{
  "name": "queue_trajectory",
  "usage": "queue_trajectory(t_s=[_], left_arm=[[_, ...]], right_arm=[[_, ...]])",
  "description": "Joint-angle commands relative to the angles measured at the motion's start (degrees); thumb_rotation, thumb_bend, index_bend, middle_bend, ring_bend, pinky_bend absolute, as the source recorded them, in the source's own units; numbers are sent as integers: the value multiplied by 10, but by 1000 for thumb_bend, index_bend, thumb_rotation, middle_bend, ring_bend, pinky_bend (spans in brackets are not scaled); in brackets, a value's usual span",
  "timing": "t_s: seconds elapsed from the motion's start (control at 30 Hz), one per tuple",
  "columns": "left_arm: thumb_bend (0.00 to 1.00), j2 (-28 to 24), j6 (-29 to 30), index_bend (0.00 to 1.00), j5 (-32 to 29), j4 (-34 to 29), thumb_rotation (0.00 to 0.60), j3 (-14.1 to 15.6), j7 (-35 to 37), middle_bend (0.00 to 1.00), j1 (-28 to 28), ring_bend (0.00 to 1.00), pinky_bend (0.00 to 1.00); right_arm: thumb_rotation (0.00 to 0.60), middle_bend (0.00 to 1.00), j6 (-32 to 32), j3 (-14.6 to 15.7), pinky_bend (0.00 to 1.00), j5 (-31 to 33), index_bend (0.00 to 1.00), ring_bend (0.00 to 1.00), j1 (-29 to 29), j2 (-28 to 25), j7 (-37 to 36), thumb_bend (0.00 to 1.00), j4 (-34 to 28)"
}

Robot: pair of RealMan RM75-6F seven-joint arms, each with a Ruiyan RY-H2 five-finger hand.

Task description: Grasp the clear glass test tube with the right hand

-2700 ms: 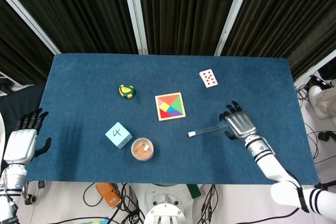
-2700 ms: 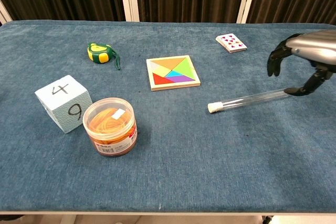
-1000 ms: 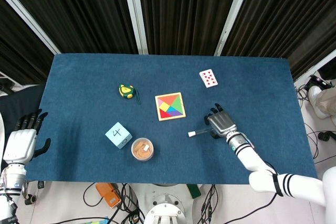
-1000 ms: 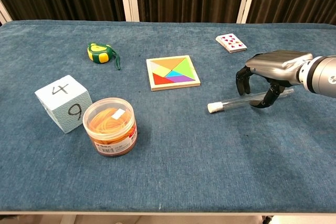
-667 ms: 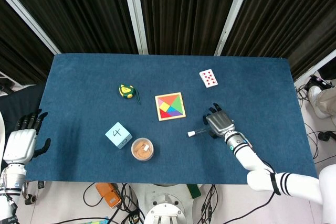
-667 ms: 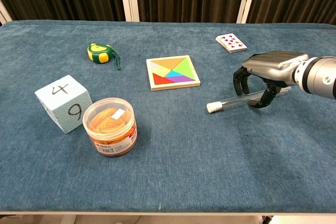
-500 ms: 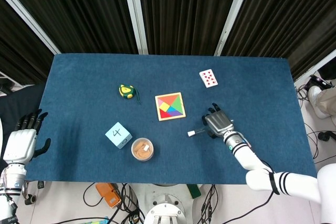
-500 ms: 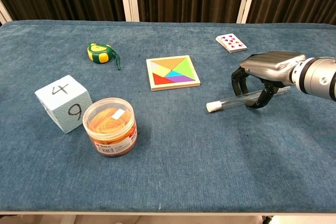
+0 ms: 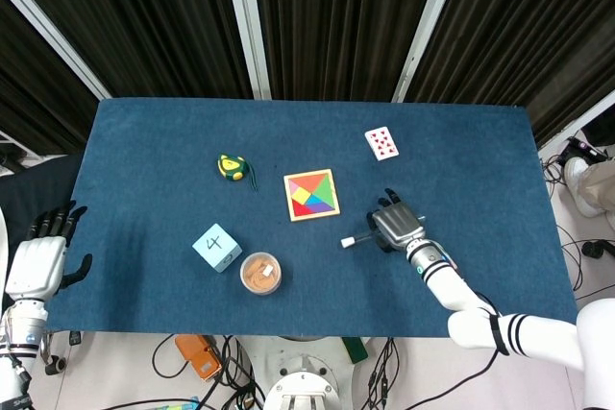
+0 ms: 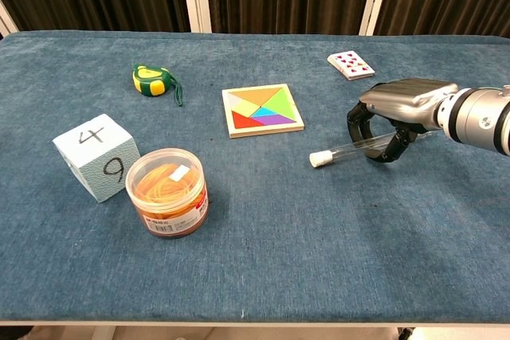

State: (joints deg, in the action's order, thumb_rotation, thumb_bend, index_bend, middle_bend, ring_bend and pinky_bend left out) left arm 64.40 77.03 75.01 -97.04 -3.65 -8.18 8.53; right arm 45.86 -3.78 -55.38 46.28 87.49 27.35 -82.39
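Observation:
The clear glass test tube (image 10: pixel 347 149) with a white cap lies almost flat on the blue table right of centre, cap end pointing left and slightly raised. My right hand (image 10: pixel 398 109) arches over its right half, fingers on the far side and thumb on the near side curled around the glass and gripping it. In the head view the right hand (image 9: pixel 396 226) covers most of the test tube (image 9: pixel 356 239), so only the capped end and the tip of the other end show. My left hand (image 9: pixel 36 261) hangs off the table's left edge with fingers apart and nothing in it.
A colourful tangram puzzle (image 10: pixel 262 110) lies just left of the tube. A playing card (image 10: pixel 350 64) sits behind the right hand. Further left are a yellow-green tape measure (image 10: pixel 153 80), a pale blue numbered cube (image 10: pixel 97 155) and a jar of rubber bands (image 10: pixel 167 191).
My right hand has slid left along the tube and its fingers have closed around it. The capped end has shifted slightly left and up. The left hand has stayed still.

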Motion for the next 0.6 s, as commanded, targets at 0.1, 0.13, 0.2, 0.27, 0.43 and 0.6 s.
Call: queue_trajectory(t_s=[0.1, 0.13, 0.2, 0.27, 0.43, 0.6], left_arm=[[373, -2, -3, 82, -4, -3, 600, 1, -3, 0, 0, 0, 37], [373, -2, -3, 82, -4, -4, 600, 1, -4, 0, 0, 0, 37], [373, -1, -2, 81, -4, -4, 600, 1, -4, 0, 0, 0, 37], [372, -2, -2, 81, -4, -4, 600, 1, -3, 0, -1, 0, 37], [373, -1, -1, 81, -4, -4, 600, 2, -2, 0, -1, 0, 37], [372, -2, -2, 82, -5, -5, 600, 2, -2, 0, -1, 0, 37]], right_arm=[[600, 470, 5, -2, 0, -2, 621, 235, 1, -2, 0, 614, -3], [600, 470, 6, -3, 0, -2, 631, 235, 1, -2, 0, 614, -4], [600, 470, 12, -6, 0, -4, 648, 237, 1, -3, -1, 614, -6], [600, 476, 20, -9, 0, -7, 663, 248, 0, -4, -2, 615, -9], [600, 481, 39, -22, 0, -21, 677, 255, 0, -13, -10, 615, -25], [600, 494, 54, -48, 0, -32, 695, 269, 6, -25, -26, 615, -51]])
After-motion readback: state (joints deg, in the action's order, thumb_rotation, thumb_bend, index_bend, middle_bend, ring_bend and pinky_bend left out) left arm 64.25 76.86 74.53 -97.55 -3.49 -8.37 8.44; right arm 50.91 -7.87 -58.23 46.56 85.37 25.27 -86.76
